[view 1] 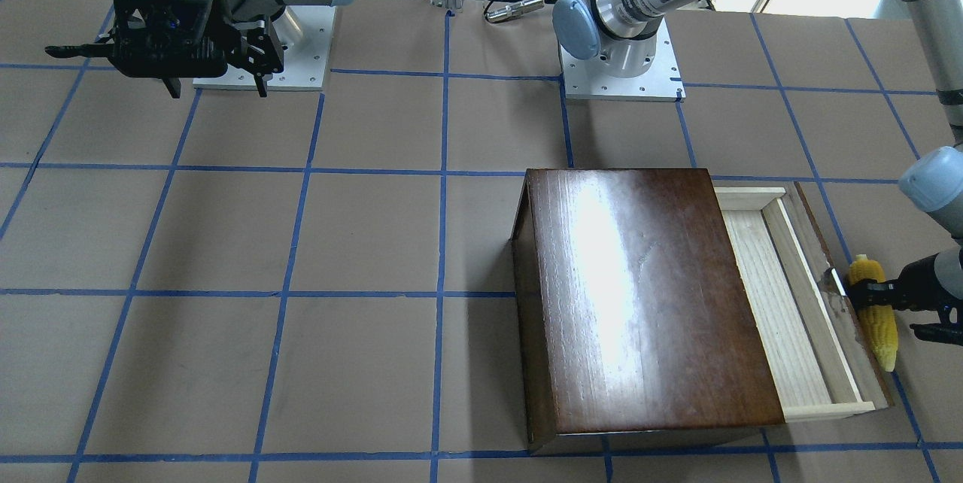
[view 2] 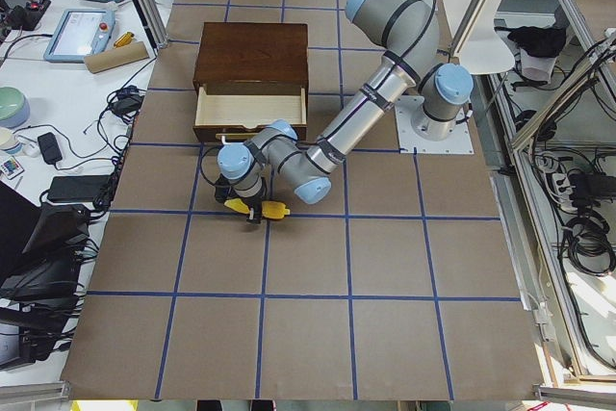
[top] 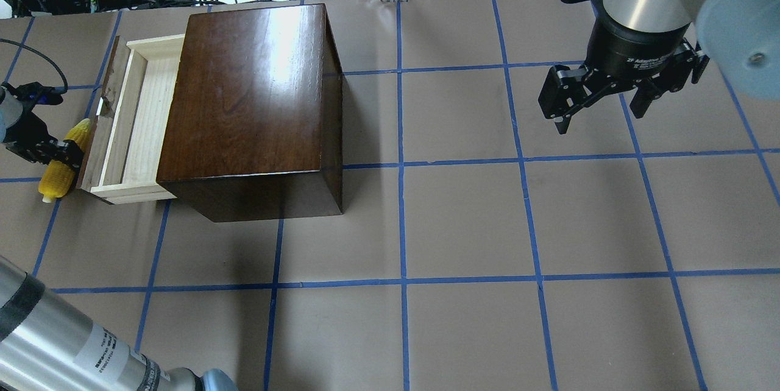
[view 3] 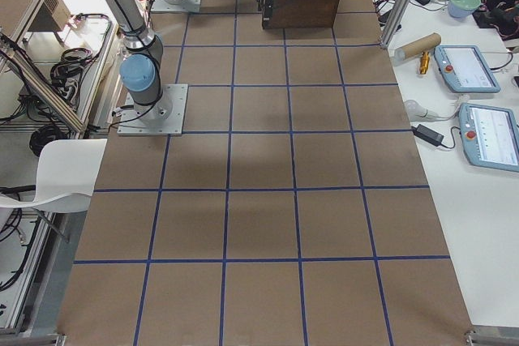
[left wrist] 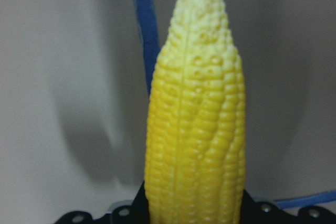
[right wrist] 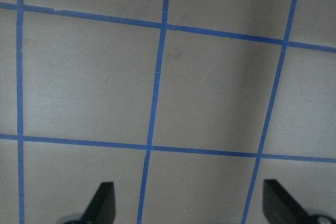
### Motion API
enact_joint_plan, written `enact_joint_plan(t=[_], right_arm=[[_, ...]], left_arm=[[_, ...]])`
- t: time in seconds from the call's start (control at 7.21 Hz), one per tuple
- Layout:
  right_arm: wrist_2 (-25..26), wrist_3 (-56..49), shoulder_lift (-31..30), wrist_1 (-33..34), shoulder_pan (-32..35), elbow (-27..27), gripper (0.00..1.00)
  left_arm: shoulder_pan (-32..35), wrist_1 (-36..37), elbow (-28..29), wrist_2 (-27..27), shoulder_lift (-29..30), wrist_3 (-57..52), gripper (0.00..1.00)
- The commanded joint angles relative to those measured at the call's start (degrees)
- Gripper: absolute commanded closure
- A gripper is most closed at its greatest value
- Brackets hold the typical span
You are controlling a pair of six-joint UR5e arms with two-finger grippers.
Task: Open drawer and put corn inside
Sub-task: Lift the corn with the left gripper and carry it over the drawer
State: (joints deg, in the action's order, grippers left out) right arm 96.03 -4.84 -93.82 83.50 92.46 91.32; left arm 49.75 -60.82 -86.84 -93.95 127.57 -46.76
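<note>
Corn [left wrist: 197, 129], bright yellow and bumpy with a paler tip, is sitting pinched mid-length in the left pincer [top: 64, 153], its long axis running along the front panel of the open drawer [top: 143, 117], which is lying just right. Far right, the right pincer [top: 599, 118] is hanging spread over the bench [top: 463, 220].

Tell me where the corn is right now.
In the overhead view the corn is at the far left, held in the left gripper just outside the open drawer and its front panel, not inside it.
</note>
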Motion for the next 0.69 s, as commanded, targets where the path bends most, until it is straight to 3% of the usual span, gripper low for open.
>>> enact_joint_plan(t=[0.0,0.55], right_arm=[[0.04,0.0,0.05,0.0,0.0,0.0,0.0],[-0.05,0.0,-0.04,0.0,0.0,0.0,0.0]], left_arm=[[0.0,0.09,0.09,0.0,-0.39,-0.09,1.0],[1.4,-12.0,5.09,-0.09,-8.02,0.61,1.0]])
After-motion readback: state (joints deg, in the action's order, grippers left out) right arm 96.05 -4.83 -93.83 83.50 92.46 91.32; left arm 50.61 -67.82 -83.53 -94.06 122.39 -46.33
